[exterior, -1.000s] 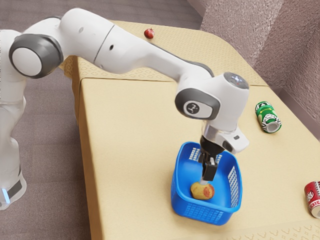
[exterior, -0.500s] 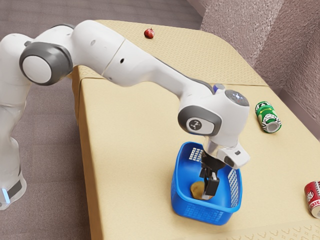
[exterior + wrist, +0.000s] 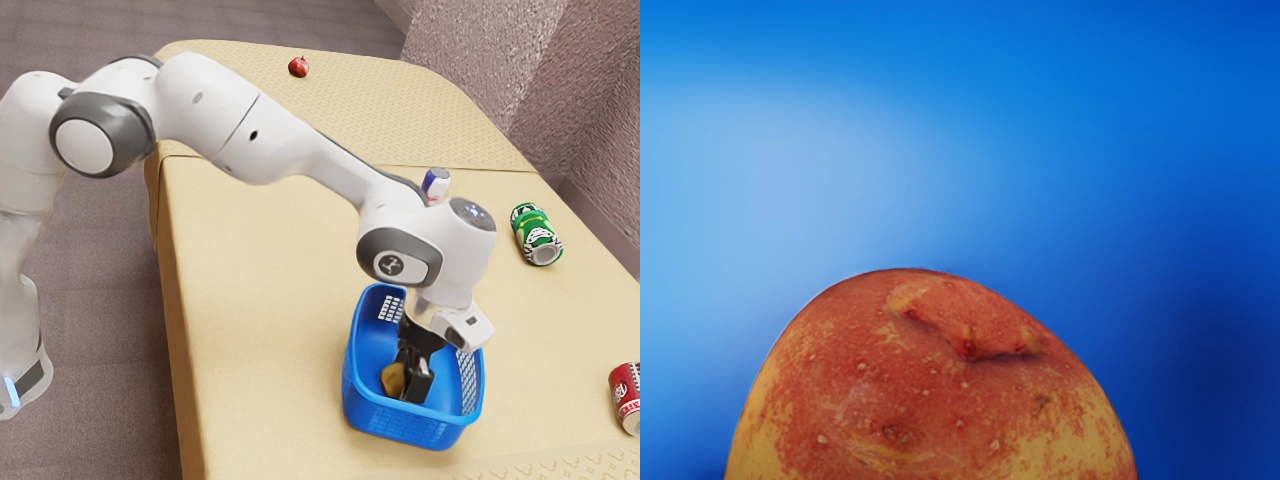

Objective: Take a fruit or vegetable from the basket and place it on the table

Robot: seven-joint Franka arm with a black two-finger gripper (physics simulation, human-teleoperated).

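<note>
- White-and-grey jointed arm, coming in from the exterior view's left, with a dark round badge near its wrist; the mark is too small to read.
- Tan patterned cloth covers the counter; a small round red fruit sits on its far part, with no label that I can see.
- Blue plastic basket with latticed walls, upright on the counter.
- Yellow-and-red mottled potato, inside the basket, right at the tool. I'd expect it firm, fairly light for this arm, and hard to bruise. Its skin looks dry enough to grip, though the rounded sides could roll out of a high pinch; best taken low, across the widest part.
- Black tool, down in the basket beside the potato. I cannot tell whether it is spread or pinching. A secure hold, then a straight lift past the rim, seems the next need.
- Blue-and-white can, partly behind the arm; brand unreadable.
- Green can with black-and-white patterning, tipped on its side; no name legible.
- Red can with white lettering, cut off by the edge; I can't make out the words.
</note>
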